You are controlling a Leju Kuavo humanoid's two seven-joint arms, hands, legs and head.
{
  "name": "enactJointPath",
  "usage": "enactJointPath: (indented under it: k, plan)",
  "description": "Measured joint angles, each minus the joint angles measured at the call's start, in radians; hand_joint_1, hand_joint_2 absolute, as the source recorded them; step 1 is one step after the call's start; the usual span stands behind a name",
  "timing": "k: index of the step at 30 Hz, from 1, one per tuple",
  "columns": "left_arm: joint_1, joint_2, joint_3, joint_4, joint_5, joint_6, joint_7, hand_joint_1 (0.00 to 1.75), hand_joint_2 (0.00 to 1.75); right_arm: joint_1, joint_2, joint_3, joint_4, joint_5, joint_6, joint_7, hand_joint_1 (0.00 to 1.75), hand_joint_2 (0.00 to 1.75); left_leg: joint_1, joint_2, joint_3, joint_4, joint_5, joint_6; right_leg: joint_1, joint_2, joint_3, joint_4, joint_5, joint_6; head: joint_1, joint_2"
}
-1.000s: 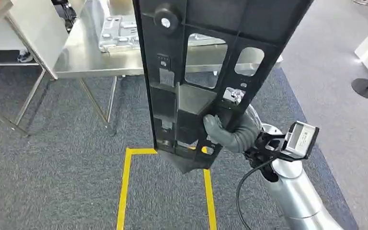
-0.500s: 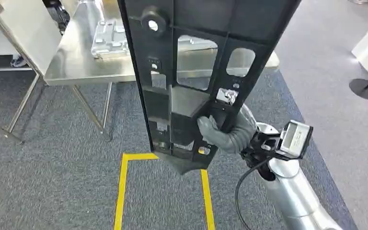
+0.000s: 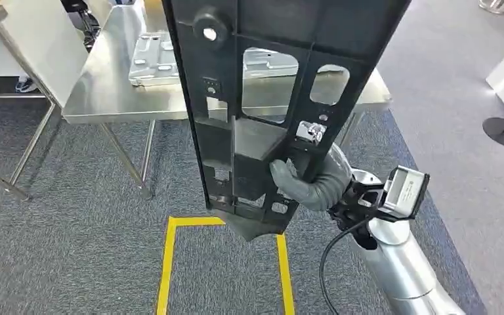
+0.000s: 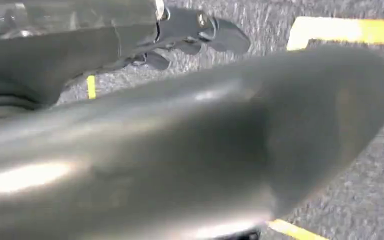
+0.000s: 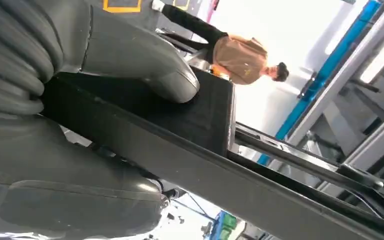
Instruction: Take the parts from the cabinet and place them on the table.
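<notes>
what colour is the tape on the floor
Yellow, laid on the grey carpet; the tape shows best in the head view.

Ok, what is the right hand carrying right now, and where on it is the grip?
The right hand holds the long black plastic panel upright, gripping near its lower end at the boxy block beside the cutouts.

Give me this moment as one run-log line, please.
right robot hand: grips black panel upright | steel table: ahead, holds metal part | placement: pending
</notes>
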Motion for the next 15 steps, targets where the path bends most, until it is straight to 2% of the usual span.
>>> enactJointPath:
  k: [1,2,3,4,5,6,7,8,9,10,12,13,14,15]
  plan:
    - [0.001,0.000,0.000,0.000,-0.002,0.000,0.000,0.00,0.00,0.002,0.000,0.000,0.000,0.004,0.000,0.000,1.75,1.75,0.001,0.001,0.004,-0.005,-0.003,-0.005,0.002,0.003,0.001,0.000,-0.004,-0.006,0.001,0.000]
    - [-0.001,0.000,0.000,0.000,-0.003,0.000,0.000,0.00,0.00,0.002,0.000,0.000,-0.001,0.005,0.000,-0.002,1.75,1.75,-0.005,0.003,0.013,-0.007,-0.008,-0.011,-0.006,0.005,0.006,-0.007,-0.005,-0.011,-0.001,0.000]
    - [-0.002,0.002,0.000,0.000,-0.005,0.000,-0.001,0.00,0.00,0.003,0.000,0.000,-0.002,0.007,-0.001,-0.002,1.75,1.75,0.000,0.002,0.016,0.004,-0.015,-0.015,-0.011,0.004,0.019,-0.014,-0.004,-0.014,0.001,0.000]
    - [-0.004,0.002,0.000,0.000,-0.006,0.000,-0.003,0.00,0.00,0.002,0.000,-0.001,-0.002,0.008,-0.002,-0.003,1.75,1.75,-0.001,0.003,-0.005,0.054,-0.041,-0.019,-0.013,0.002,0.029,-0.018,-0.010,-0.022,-0.008,0.000]
    - [-0.004,0.002,0.000,0.000,-0.006,-0.001,-0.003,0.00,0.00,0.003,0.002,-0.001,-0.002,0.008,-0.002,-0.004,1.75,1.75,0.001,0.003,-0.043,0.124,-0.073,-0.023,-0.013,0.001,0.033,-0.018,-0.014,-0.023,-0.008,0.000]
    - [-0.004,0.002,0.000,0.000,-0.006,-0.001,-0.003,0.00,0.00,0.006,0.002,-0.001,-0.002,0.010,-0.001,-0.007,1.75,1.75,0.004,0.003,-0.101,0.223,-0.111,-0.026,-0.011,0.001,0.038,-0.018,-0.020,-0.024,-0.008,0.000]
    - [-0.004,0.002,0.000,0.000,-0.006,-0.001,-0.003,0.00,0.00,0.010,0.002,-0.001,-0.002,0.011,-0.002,-0.009,1.75,1.75,0.004,0.003,-0.153,0.304,-0.132,-0.028,-0.011,0.001,0.042,-0.017,-0.026,-0.025,-0.007,0.000]
    - [-0.001,0.002,0.000,0.000,-0.006,-0.001,-0.003,0.00,0.00,0.015,0.001,-0.001,-0.001,0.013,-0.002,-0.011,1.75,1.75,0.005,0.003,-0.187,0.342,-0.127,-0.029,-0.010,0.002,0.048,-0.017,-0.032,-0.025,-0.008,0.000]
    - [0.001,0.002,0.000,0.000,-0.006,0.000,-0.003,0.00,0.00,0.019,0.002,-0.001,-0.001,0.014,-0.002,-0.014,1.75,1.75,0.005,0.003,-0.195,0.328,-0.094,-0.028,-0.010,0.004,0.057,-0.017,-0.038,-0.024,-0.008,0.000]
    - [0.002,0.002,0.000,0.000,-0.006,0.000,-0.003,0.00,0.00,0.020,0.001,-0.001,-0.001,0.014,-0.002,-0.016,1.75,1.75,0.005,0.003,-0.180,0.268,-0.041,-0.025,-0.010,0.005,0.069,-0.017,-0.046,-0.023,-0.008,0.000]
    - [0.003,0.002,0.000,0.000,-0.006,0.000,-0.003,0.00,0.00,0.021,0.001,-0.001,-0.001,0.014,-0.002,-0.021,1.75,1.75,0.004,0.003,-0.108,0.068,0.093,-0.011,-0.008,0.006,0.098,-0.018,-0.067,-0.018,-0.008,0.000]
    - [0.003,0.005,0.000,0.000,-0.005,0.000,-0.003,0.00,0.00,0.021,0.001,-0.001,0.000,0.014,-0.001,-0.023,1.75,1.75,-0.002,0.001,-0.090,0.037,0.086,-0.005,-0.005,0.006,0.102,-0.019,-0.074,-0.012,-0.005,0.000]
    - [0.002,0.005,0.000,0.000,-0.005,0.000,-0.003,0.00,0.00,0.021,0.002,-0.001,0.001,0.013,-0.001,-0.026,1.75,1.75,-0.005,0.001,-0.085,0.014,0.081,-0.001,-0.004,0.009,0.100,-0.017,-0.078,-0.005,-0.008,0.000]
    - [0.001,0.005,0.000,0.000,-0.005,0.000,-0.003,0.00,0.00,0.022,0.001,-0.002,0.001,0.014,-0.001,-0.028,1.75,1.75,-0.007,0.002,-0.087,0.017,0.079,0.002,-0.006,0.009,0.100,-0.023,-0.078,0.000,-0.006,0.000]
